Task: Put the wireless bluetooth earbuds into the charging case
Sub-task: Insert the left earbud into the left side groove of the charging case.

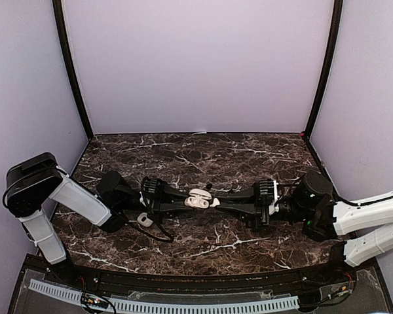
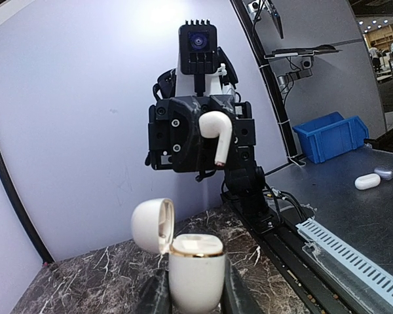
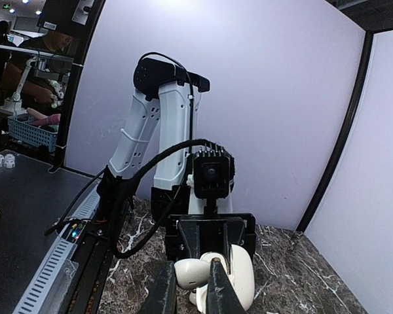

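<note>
Above the veined marble table [image 1: 249, 242], our left gripper [image 2: 195, 297] clamps 1 smooth white charging case [image 2: 195, 268], lid open; our right gripper [image 3: 190, 291] pinches 1 glossy, stemmed earbud [image 2: 216, 134].

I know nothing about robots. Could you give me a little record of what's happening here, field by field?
Setting: a dark marble table
Left jaws: shut on the white charging case, upright, lid open
Right jaws: shut on a white earbud, stem pointing down
Progress: earbud near the case, not yet inside
</note>
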Robot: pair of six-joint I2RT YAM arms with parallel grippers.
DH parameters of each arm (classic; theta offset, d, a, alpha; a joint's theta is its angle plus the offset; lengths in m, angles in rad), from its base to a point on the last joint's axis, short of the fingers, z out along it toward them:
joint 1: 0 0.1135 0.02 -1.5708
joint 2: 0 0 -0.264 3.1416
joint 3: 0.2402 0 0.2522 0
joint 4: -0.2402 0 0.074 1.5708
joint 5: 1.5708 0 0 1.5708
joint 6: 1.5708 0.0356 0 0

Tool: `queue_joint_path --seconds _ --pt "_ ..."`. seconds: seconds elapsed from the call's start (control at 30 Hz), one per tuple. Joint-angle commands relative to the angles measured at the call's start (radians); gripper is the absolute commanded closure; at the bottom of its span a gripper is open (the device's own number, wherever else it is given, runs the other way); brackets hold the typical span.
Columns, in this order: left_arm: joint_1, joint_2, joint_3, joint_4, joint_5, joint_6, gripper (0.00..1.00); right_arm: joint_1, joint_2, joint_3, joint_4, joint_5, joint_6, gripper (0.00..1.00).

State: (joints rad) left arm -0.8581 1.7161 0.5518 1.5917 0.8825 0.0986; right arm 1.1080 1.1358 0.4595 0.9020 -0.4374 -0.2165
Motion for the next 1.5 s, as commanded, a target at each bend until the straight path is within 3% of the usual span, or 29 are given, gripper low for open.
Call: queue_joint_path --seconds 0.0,0.53,0.77,1.07,1.47 --pt "-0.007 0.003 0.028 0.026 -0.009 0.003 0.93 0.02 0.007 -0.007 0.066 0.032 -0.028 1.0" --pt "-0.017 0.012 0.029 0.039 -0.005 -0.027 0.93 0.038 -0.024 0.007 -0.011 0.064 -0.043 1.0" --pt "-0.036 0.02 0.034 0.043 -0.067 0.0 0.93 0.092 0.074 0.02 0.139 0.212 0.001 1.0" --pt "-0.079 0.019 0.015 0.067 -0.291 0.098 0.94 0.161 0.184 0.03 0.346 0.475 0.048 1.0" --pt "-0.092 0.033 0.001 0.124 -0.346 0.106 0.94 0.164 0.184 0.017 0.397 0.57 0.115 1.0"
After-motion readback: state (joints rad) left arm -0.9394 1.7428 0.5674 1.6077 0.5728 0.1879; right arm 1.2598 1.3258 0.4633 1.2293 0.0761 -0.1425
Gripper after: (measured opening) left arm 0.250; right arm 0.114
